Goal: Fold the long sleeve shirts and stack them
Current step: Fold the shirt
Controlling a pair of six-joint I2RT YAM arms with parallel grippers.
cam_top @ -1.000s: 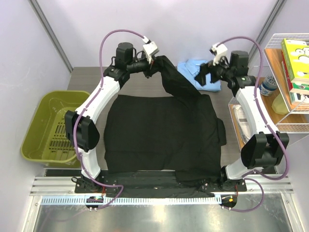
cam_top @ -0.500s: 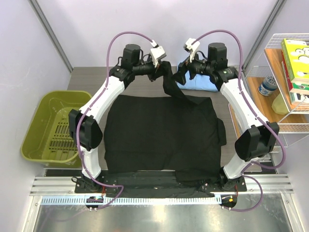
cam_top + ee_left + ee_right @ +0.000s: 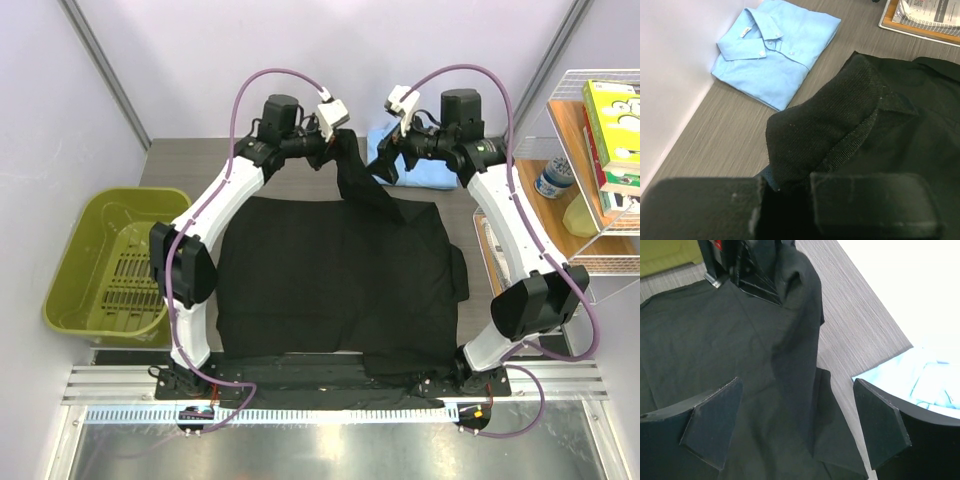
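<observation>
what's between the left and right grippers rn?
A lifted fold of the black shirt, clamped by the left gripper, hangs between them; the right gripper is open. Clearest in the right wrist view.

No legible text anywhere, printed sheets (image 3: 930, 9) too blurred, green box (image 3: 615, 120) perhaps lettered, not readable

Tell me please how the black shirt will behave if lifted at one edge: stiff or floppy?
Probably floppy: the part pinched by the left gripper hangs in a limp fold while the rest of the black shirt lies flat. Likely light, since one pinch holds it up. Pushed, it would probably bunch, not slide.
</observation>
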